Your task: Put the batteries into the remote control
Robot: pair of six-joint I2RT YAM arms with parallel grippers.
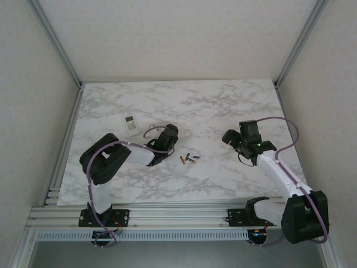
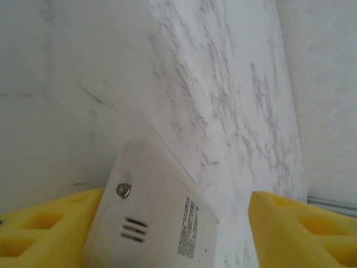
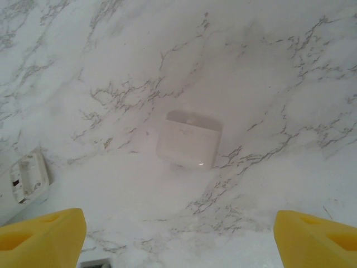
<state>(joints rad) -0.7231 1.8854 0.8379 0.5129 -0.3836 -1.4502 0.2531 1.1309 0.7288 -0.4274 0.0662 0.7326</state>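
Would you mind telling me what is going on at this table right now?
Two robot arms are at work. The left gripper is open around a white remote lying back up, not clamping it. The right gripper hangs open and empty above a small white cover on the table. The batteries lie loose between the arms, not yet loaded.
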